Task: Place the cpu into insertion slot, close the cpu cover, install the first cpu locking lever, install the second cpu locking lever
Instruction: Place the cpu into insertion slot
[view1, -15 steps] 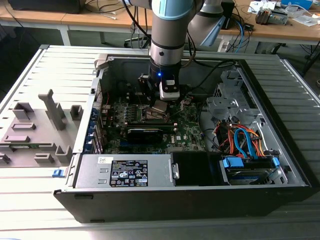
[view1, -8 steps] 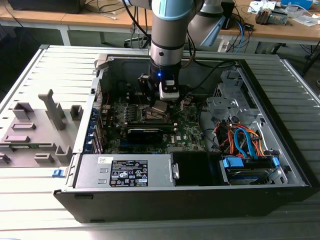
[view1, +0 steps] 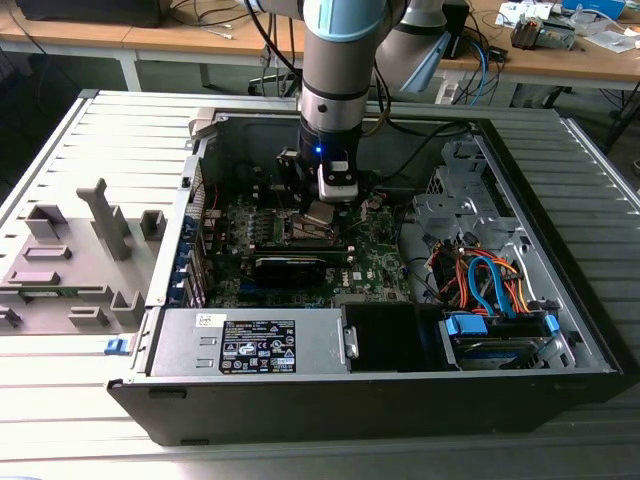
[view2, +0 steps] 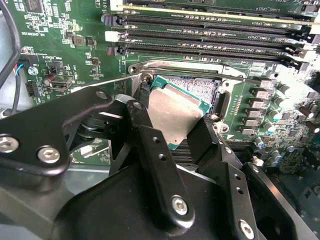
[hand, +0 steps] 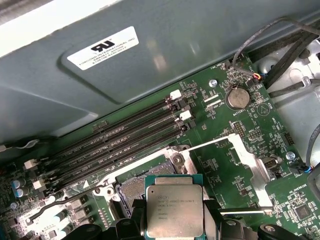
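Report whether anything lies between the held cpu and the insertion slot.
Nothing visible does. The cpu, held tilted between the fingers, hangs over the open insertion slot, whose visible part is bare.

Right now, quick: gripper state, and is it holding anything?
Gripper: closed on the small flat square cpu with the silvery-grey metal top, over the dark square insertion slot in its silver metal frame.

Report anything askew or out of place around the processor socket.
The small square silvery-topped cpu hangs tilted in the black gripper, jaws shut on its edges. It is partly over the dark metal-framed insertion slot rather than lying flat in it. Nothing else stands out.
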